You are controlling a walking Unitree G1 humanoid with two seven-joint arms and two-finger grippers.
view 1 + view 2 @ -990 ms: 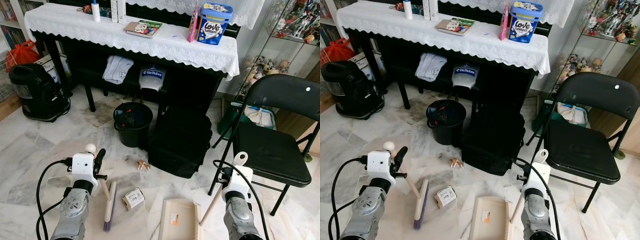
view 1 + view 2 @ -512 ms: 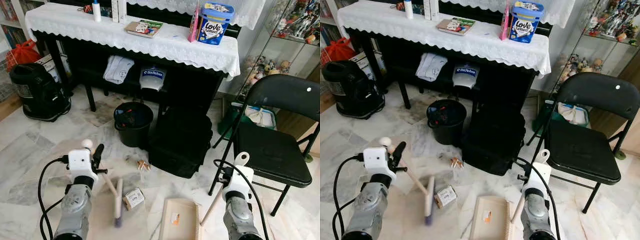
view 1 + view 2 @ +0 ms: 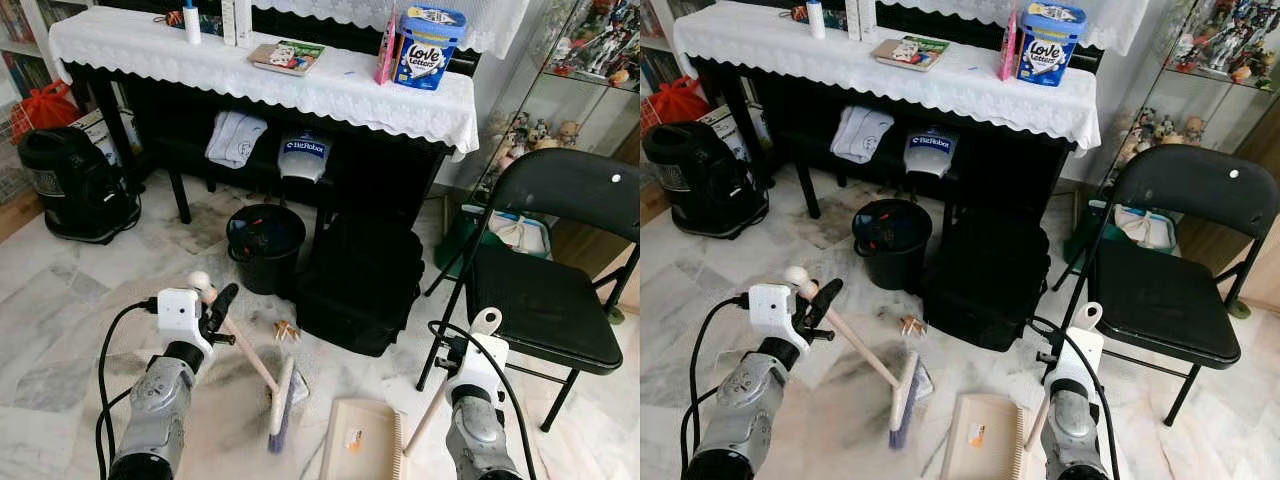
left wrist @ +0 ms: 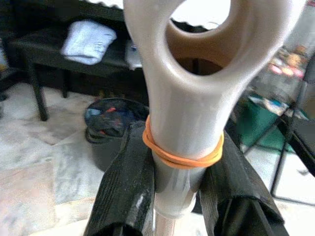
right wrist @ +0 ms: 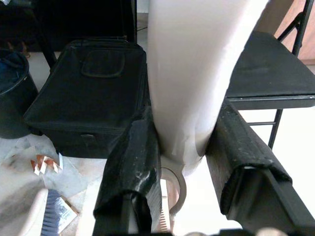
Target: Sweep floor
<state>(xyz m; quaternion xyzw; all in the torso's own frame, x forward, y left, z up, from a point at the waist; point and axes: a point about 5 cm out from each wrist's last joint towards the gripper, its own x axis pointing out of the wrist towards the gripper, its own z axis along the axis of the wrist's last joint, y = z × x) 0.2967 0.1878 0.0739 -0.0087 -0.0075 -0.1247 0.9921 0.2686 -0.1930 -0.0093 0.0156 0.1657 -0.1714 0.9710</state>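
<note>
I hold the broom (image 3: 262, 373) in my left gripper (image 4: 177, 162). My two black fingers (image 4: 127, 182) pinch the top of its pale handle, just under the orange rubber band (image 4: 183, 156). The stick slants down to the brush head (image 3: 903, 396), which touches the marble floor (image 3: 60, 300). A small flat card box (image 3: 299, 386) lies right by the brush, partly hidden behind it. A little striped scrap (image 3: 287, 331) lies on the floor a bit farther off, near the black bag (image 3: 362, 282).

My right gripper (image 5: 184, 147) squeezes the pale handle of the dustpan (image 3: 360, 452). The pan sits flat on the floor, just beside the brush. There is a small orange speck inside the pan.

I think I am in the middle of a sweep, pushing the small box to the pan. Next I should drag the brush sideways to the open edge of the pan and keep the pan still and flat, so the box slides in and not under it. After that the striped scrap needs the same push.

Behind the mess stands a black bin (image 3: 265, 245) with some dark and coloured stuff inside; I cannot tell what it is. A black folding chair (image 3: 545, 290) stands on my right. On the long table with the white lace cloth (image 3: 300, 80) sits a blue tub (image 3: 429, 45), shut with its lid.
</note>
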